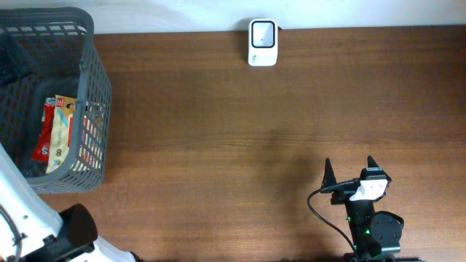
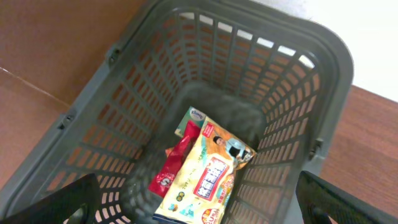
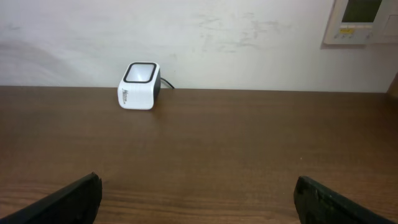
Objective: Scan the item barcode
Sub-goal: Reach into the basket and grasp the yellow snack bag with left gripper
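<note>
Right, left gripper [image 2: 199, 208] hangs over the basket [image 1: 98, 87], jaws spread, holding nothing.
A yellow packet [image 2: 208, 177] lies on a red packet [image 2: 174, 165] deep in the basket at the tabletop's [image 1: 218, 131] far-left corner. The scanner [image 1: 263, 42] waits mid far edge. The right gripper [image 1: 349, 166], also released, sits by the near edge. Bare wood lies between, but tall basket walls crowd the reach.

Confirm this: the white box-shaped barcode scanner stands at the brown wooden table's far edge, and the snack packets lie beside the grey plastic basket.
One thing is wrong: the left wrist view shows the snack packets lying inside the grey plastic basket, not beside it. The white box-shaped barcode scanner does stand at the brown wooden table's far edge.
</note>
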Available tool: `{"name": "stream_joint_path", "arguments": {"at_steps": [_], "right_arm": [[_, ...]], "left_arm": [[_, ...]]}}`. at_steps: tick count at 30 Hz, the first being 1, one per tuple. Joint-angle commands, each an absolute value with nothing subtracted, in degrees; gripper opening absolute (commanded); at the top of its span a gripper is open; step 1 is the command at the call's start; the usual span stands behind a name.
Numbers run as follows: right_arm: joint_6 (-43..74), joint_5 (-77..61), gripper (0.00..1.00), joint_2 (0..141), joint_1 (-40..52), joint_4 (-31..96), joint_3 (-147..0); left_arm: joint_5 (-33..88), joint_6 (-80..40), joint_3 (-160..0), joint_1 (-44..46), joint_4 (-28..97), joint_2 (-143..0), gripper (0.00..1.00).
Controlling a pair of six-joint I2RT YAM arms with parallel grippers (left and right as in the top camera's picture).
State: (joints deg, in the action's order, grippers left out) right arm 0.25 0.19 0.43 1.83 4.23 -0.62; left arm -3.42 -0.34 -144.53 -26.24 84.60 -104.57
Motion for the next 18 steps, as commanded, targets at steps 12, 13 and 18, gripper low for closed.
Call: {"name": "stream_joint_path", "arguments": {"at_steps": [12, 13, 18], "right_arm": [[0.82, 0.69, 0.99, 0.32, 2.20, 4.62, -0.32], [0.82, 0.69, 0.98, 0.32, 2.20, 4.62, -0.32], [0.82, 0.69, 0.98, 0.32, 2.20, 4.62, -0.32]], "left_arm": [[-0.30, -1.32, -135.85, -32.16, 84.49, -117.95, 0.99], [0.80, -1.32, -135.46, -32.27, 84.42, -118.52, 0.94], [3.75, -1.30, -134.98, -32.25, 84.84, -122.39, 0.85]]}}
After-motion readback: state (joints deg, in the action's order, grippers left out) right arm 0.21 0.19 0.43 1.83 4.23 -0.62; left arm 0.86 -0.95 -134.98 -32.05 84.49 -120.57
